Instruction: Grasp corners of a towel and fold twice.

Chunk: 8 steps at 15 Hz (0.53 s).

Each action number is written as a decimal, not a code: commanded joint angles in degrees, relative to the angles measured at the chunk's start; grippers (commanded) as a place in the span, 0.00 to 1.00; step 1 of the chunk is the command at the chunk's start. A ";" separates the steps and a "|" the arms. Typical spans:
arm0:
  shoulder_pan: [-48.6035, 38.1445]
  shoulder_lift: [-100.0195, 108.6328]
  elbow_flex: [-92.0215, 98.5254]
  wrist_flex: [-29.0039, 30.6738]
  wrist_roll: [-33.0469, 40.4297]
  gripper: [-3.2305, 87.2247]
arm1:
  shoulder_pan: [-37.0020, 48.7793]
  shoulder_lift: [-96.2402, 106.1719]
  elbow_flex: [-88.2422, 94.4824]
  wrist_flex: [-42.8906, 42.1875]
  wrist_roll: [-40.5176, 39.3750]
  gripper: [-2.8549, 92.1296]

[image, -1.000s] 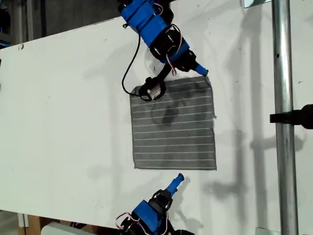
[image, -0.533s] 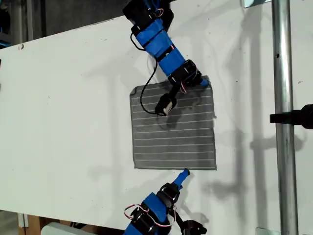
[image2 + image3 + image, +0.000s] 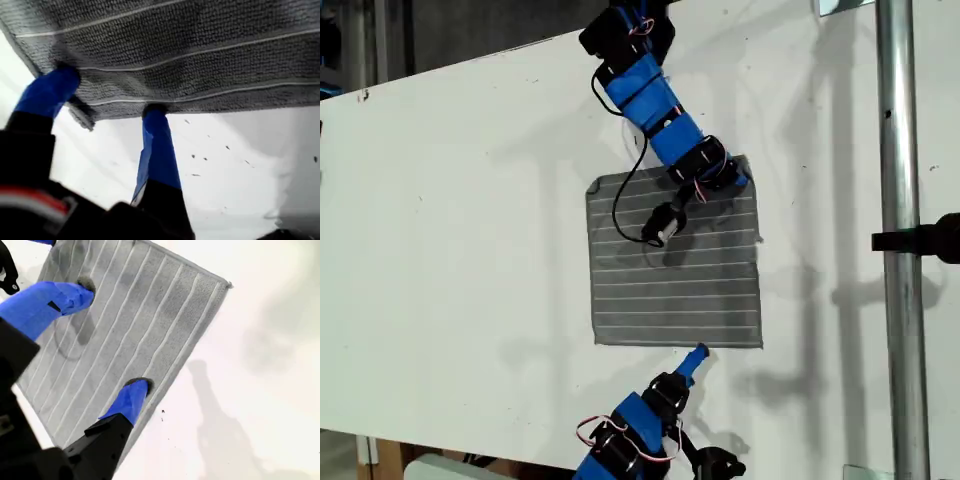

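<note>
Surface: white tabletop (image 3: 450, 250), smooth and matte.
Towel (image 3: 680, 290): square grey terry with thin white stripes, lying flat and unfolded, unmoved since a second ago.
My first gripper (image 3: 110, 95): jaws spread, blue tips touching the towel's striped hem beside one corner (image 3: 82, 117); a second ago just off that corner.
My second gripper (image 3: 698, 353): jaws parted, at the towel's opposite edge, nearer than before.

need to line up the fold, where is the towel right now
The towel lies flat on the white table, right of centre in the exterior view, between the two blue arms and left of the metal pole.
</note>
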 commanded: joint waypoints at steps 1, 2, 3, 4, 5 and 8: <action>0.62 0.35 -3.69 0.53 -0.88 0.39 | 0.79 -0.09 -1.49 -0.09 1.49 0.03; 0.35 0.26 -3.69 0.79 -1.05 0.39 | 1.14 -0.18 -1.32 -0.53 1.14 0.03; -0.09 -1.05 -4.39 0.88 -0.79 0.39 | 1.58 -0.18 -1.23 -0.97 0.97 0.03; -0.70 -3.16 -6.15 0.97 -0.44 0.39 | 1.85 -0.09 -1.58 -0.97 0.79 0.03; -1.76 -5.62 -8.61 1.05 0.62 0.38 | 2.11 0.18 -1.58 -0.97 0.70 0.03; -3.43 -16.79 -17.40 1.23 3.34 0.39 | 2.46 0.70 -1.76 -0.62 0.44 0.03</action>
